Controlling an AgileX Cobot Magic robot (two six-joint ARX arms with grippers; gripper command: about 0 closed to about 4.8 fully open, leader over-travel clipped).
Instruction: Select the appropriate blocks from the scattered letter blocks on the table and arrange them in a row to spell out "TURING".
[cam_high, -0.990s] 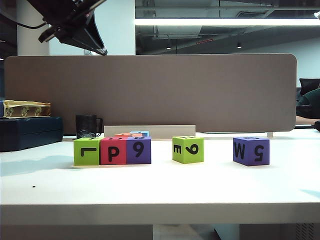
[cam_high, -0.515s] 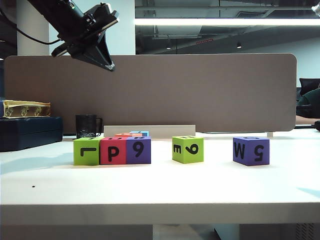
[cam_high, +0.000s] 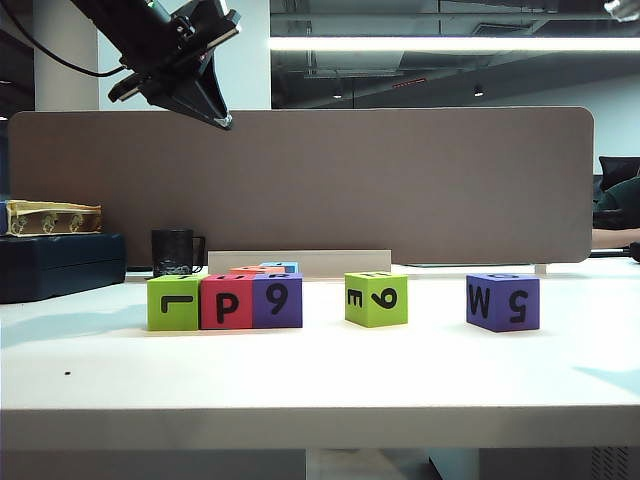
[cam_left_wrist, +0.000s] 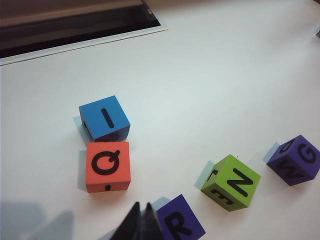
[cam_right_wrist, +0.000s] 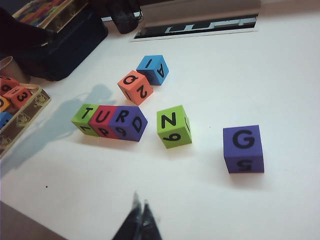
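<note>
Three blocks already set touching in a row on the white surface (cam_right_wrist: 280, 65): lime green T block (cam_right_wrist: 85, 117), red U block (cam_right_wrist: 104, 120), purple R block (cam_right_wrist: 129, 122). Next letter needed: I, showing on the top face of the light blue I block (cam_right_wrist: 153, 68), lying behind the row and touching the orange-red Q block (cam_right_wrist: 135, 86). Lime green N block (cam_right_wrist: 173, 126) just beside the row's free end but apart from it and skewed; purple G block (cam_right_wrist: 243, 147) well apart, further along the same side. Left claw (cam_high: 222, 118) high above the row's middle in the exterior view, tips pressed together, nothing held; in its wrist view the closed tips (cam_left_wrist: 141, 220) hang over the gap between Q and R blocks. Right claw (cam_right_wrist: 140, 212) also closed and empty, over bare surface in front of the blocks; barely in the exterior view. Step in hand, by judgement: fetching the I block, with T, U, R done and I, N, G left. Next move calls for opening the left claw, coming down astride the blue block without nudging the touching Q block, then setting it flush against R with the I face up. Risks: dragging Q along, or disturbing the finished three on placement.
</note>
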